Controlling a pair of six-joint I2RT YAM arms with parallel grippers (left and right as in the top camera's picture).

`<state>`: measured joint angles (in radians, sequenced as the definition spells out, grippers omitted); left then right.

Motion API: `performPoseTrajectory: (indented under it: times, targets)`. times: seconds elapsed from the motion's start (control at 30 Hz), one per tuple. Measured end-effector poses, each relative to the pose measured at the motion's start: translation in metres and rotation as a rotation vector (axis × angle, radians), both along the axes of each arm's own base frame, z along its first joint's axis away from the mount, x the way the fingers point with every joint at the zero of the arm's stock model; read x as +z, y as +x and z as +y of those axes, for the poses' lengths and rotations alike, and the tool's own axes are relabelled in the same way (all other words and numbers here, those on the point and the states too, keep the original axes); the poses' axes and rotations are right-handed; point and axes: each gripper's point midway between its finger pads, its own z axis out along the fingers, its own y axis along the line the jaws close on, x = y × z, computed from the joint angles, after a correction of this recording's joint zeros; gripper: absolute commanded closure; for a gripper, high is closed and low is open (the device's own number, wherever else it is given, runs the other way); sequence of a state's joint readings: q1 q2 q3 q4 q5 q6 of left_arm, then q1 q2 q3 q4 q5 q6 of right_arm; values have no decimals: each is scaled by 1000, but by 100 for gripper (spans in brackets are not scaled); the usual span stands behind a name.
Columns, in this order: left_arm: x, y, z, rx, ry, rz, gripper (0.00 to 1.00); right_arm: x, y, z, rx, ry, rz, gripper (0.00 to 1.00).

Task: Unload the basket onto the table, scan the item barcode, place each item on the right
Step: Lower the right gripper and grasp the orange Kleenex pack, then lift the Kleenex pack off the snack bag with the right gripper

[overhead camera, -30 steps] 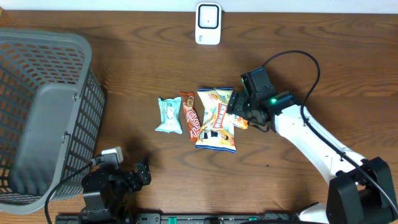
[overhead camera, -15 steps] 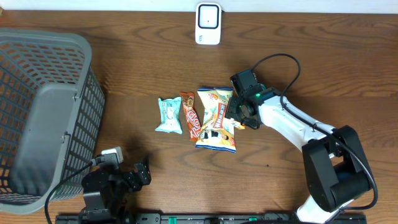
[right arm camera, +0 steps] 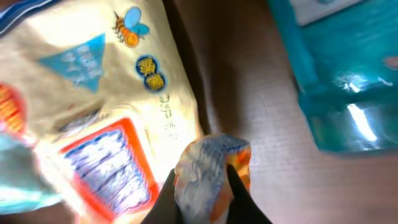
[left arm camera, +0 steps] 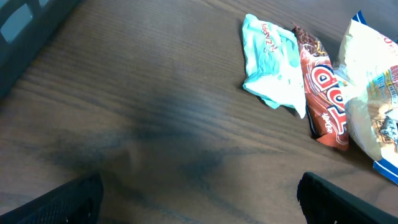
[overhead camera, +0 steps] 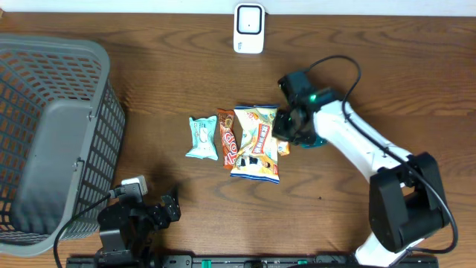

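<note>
My right pincer [overhead camera: 285,135] has just closed on the small orange packet beside the big yellow bag, where it lies mid-surface. With the grip made, it can go to the scanner [overhead camera: 248,28].

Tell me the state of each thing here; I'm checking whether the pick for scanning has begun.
Left gripper: open, holding nothing.
Right gripper: shut on the small orange packet, pinching its crinkled end.
Big yellow bag: lying down, ungripped.
Red bar: lying flat.
Mint packet: lying flat.
Teal packet: lying on the table.
Scanner: nothing presented to it.
Basket: upright.
</note>
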<state>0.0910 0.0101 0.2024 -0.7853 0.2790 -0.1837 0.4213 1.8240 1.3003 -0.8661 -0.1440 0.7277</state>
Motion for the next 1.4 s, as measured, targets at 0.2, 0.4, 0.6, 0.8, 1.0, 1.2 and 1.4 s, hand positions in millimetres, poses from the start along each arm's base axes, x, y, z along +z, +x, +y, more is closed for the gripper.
performPoseTrajectory:
  times: [0.2, 0.4, 0.6, 0.8, 1.0, 1.2, 1.4]
  targets:
    - [0, 0, 0, 0, 0, 0, 2, 39, 5, 8, 37, 72, -2, 99]
    - [0, 0, 0, 0, 0, 0, 2, 66, -18, 34, 169, 251, 40, 99]
    - [0, 0, 0, 0, 0, 0, 2, 74, -43, 41, 260, 324, 110, 99]
    - [0, 0, 0, 0, 0, 0, 2, 76, -49, 42, 298, 340, 122, 99]
    - [0, 0, 0, 0, 0, 0, 2, 76, -49, 43, 312, 344, 117, 99]
    - [0, 0, 0, 0, 0, 0, 2, 76, -47, 44, 314, 347, 107, 99]
    - [0, 0, 0, 0, 0, 0, 2, 79, -44, 48, 312, 371, 96, 99]
